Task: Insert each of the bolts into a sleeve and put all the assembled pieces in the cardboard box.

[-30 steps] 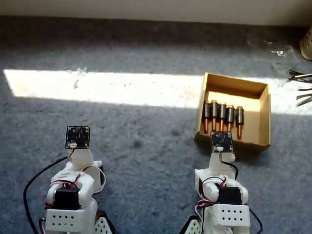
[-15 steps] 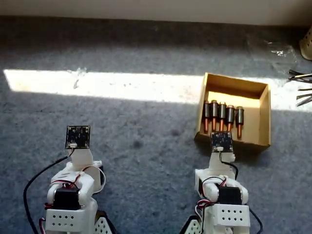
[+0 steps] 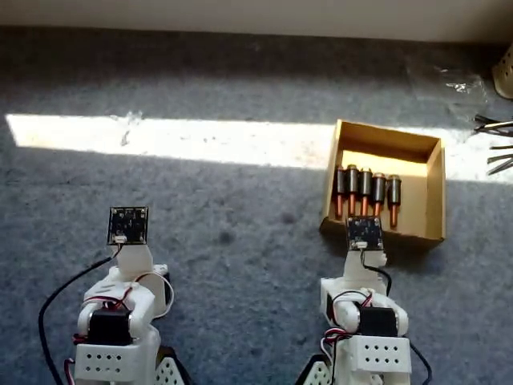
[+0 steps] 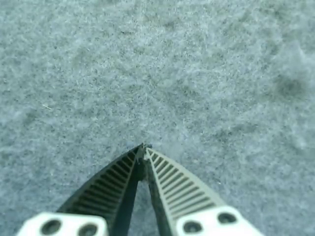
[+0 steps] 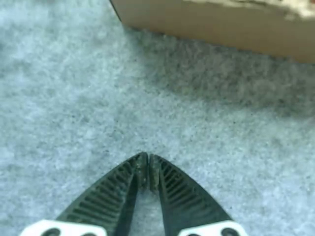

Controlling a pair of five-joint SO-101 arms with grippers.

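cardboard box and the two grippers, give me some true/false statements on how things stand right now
1. The cardboard box holds five assembled pieces lying side by side. True.
2. The left gripper is shut on a bolt. False: it is shut with nothing between its fingers, over bare carpet.
3. The right gripper is shut and empty. True.
4. The box sits in front of the left gripper. False: it sits just ahead of the right gripper, and its near wall runs across the right wrist view.
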